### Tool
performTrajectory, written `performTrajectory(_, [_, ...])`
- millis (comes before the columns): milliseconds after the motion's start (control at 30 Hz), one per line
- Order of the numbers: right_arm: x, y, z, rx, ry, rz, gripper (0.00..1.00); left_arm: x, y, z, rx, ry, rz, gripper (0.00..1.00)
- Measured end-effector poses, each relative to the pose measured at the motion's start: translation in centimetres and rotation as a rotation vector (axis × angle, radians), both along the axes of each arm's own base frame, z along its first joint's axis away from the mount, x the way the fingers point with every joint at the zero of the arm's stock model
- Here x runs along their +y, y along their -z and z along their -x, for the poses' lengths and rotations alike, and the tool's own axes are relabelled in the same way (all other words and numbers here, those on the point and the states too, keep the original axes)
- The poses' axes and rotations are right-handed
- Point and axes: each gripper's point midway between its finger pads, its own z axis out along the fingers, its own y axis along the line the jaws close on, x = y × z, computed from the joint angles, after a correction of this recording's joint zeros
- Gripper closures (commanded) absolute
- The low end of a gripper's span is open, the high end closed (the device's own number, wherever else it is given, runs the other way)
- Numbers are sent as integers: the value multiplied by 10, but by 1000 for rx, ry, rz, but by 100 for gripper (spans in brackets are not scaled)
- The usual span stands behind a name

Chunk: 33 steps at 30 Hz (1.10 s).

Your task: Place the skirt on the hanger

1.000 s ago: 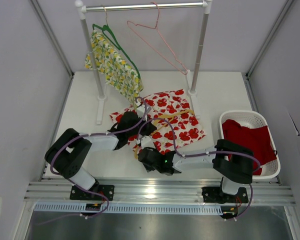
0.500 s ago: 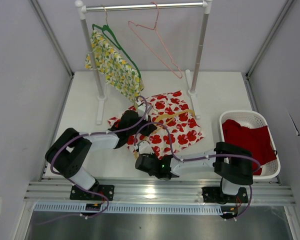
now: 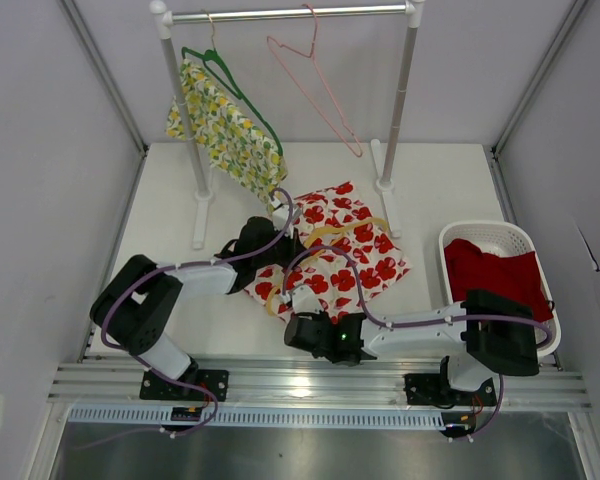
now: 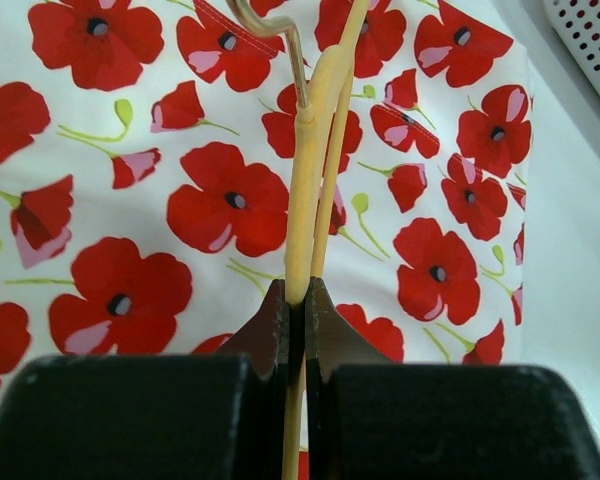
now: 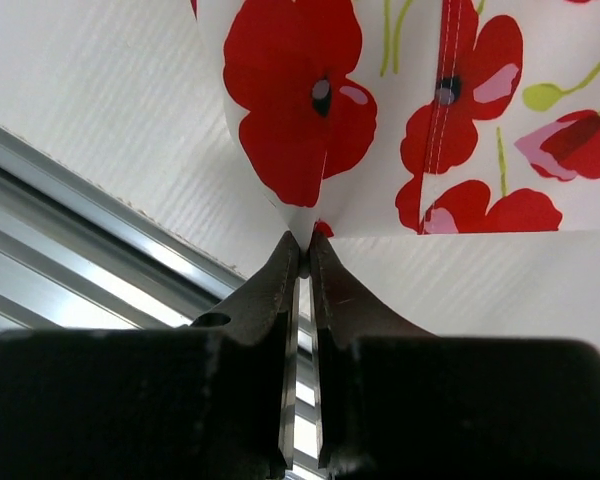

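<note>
Aluminium rail (image 5: 70, 230) along the table's near edge shows in the overhead view, just below the right gripper (image 5: 300, 245), and in the right wrist view. That view also shows what the overhead one hides. The two fingers are nipped together with barely a slit between them, pinching a folded edge of the poppy-print skirt (image 5: 290, 110), and the cloth rises from the tips.

The left wrist view gives the other grip. The left gripper (image 4: 296, 297) is clamped tight on the thin yellow hanger (image 4: 302, 200), which lies across the skirt with its metal hook (image 4: 270, 30) pointing away. From above, both sets of fingers are hidden under their wrists, but the layout is plain. The skirt lies on the white table (image 3: 170, 200) near its middle, with the hanger's arms on top of it.

To the right stands a white basket (image 3: 485, 226) holding red cloth (image 3: 505, 280). At the far end is the rack (image 3: 290, 14), where a green hanger (image 3: 225, 75) carries a lemon-print garment (image 3: 225, 130) and a pink hanger (image 3: 315, 90) hangs bare.

Against a second ago, the right wrist has drawn back toward the rail and its elbow has swung out toward the basket. The skirt's near edge has followed. The left corner that lay spread out is now gathered in under the left arm.
</note>
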Motion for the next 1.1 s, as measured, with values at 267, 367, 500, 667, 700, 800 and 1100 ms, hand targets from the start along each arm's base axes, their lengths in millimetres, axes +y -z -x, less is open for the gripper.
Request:
performTrajectory(267, [-10,8,16,19,-14,36,98,8,2,-5,9,-30,-13,100])
performTrajectory(367, [-11,9,21,24,-22,42,97,9,3,-7,9,-43,-18,100])
performTrajectory(500, [-9,10,26,33,-38,40,93,10,4,-7,13,-54,-17,100])
performTrajectory(667, [-9,11,27,57,-44,41,38,11,5,-6,4,-53,-8,100])
performTrajectory(700, [-9,9,26,62,-48,40,32,11,5,-6,-2,-55,-2,100])
performTrajectory(800, [-14,-9,12,71,-31,12,18,16,5,0,-13,-62,19,100])
performTrajectory(1100, [-104,-126,-150,-43,462,-322,22,26,3,16,-38,-77,66,100])
